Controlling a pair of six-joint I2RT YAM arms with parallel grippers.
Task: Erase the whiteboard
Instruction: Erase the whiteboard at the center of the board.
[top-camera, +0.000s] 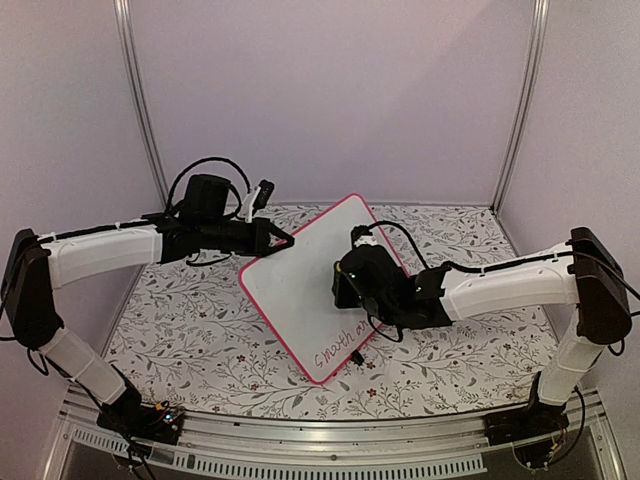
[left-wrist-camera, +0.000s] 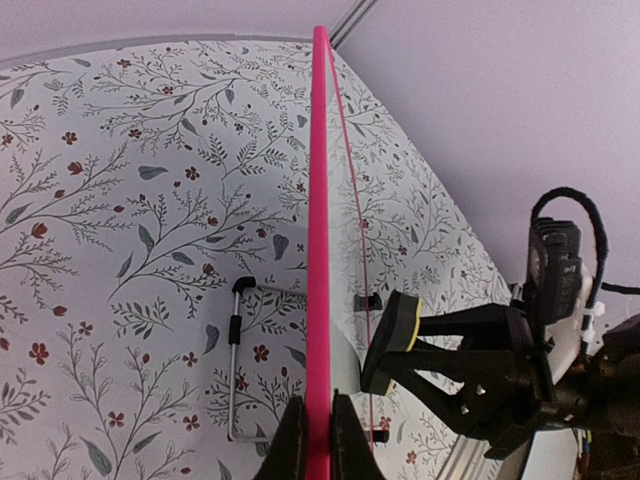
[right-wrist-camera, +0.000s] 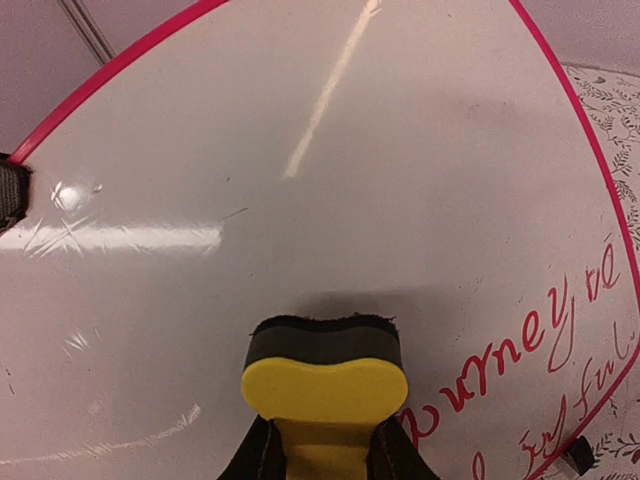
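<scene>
**A:** Where is the whiteboard (top-camera: 300, 300)?

**B:** Over the middle of the table (top-camera: 190, 320), which has a floral cloth; in the top view it sits cornerwise, one rounded corner towards the back wall and one towards the arms; the left wrist view shows it edge-on (left-wrist-camera: 319, 220), the pink-red frame running straight up the picture.

**A:** And the left gripper (top-camera: 286, 240)?

**B:** Pressed together on the frame along the board's upper-left edge; from its own camera the left gripper (left-wrist-camera: 319, 445) has one dark finger on each side of the pink rim, both tight against it.

**A:** The right gripper (top-camera: 350, 285)?

**B:** Over the board's face, just right of its centre; it pinches a small eraser (right-wrist-camera: 325, 380), a yellow block with a black felt layer; the right gripper (right-wrist-camera: 320, 450) has its jaws closed on the yellow body, and the felt side faces the white surface (right-wrist-camera: 300, 150); it looks to be touching, with a soft shadow just above it.

**A:** Any writing on the board?

**B:** Yes; red handwriting (right-wrist-camera: 530, 350) lies to the right of the eraser, near the frame; in the top view the red handwriting (top-camera: 345, 345) runs along the lower-right edge; the rest of the face looks white, with glare streaks.

**A:** Can the left camera see the eraser?

**B:** Yes; the eraser (left-wrist-camera: 395, 335) sits close to the board's right face, held by black fingers (left-wrist-camera: 470, 325); a thin wire stand (left-wrist-camera: 235, 360) shows on the board's other side.
</scene>
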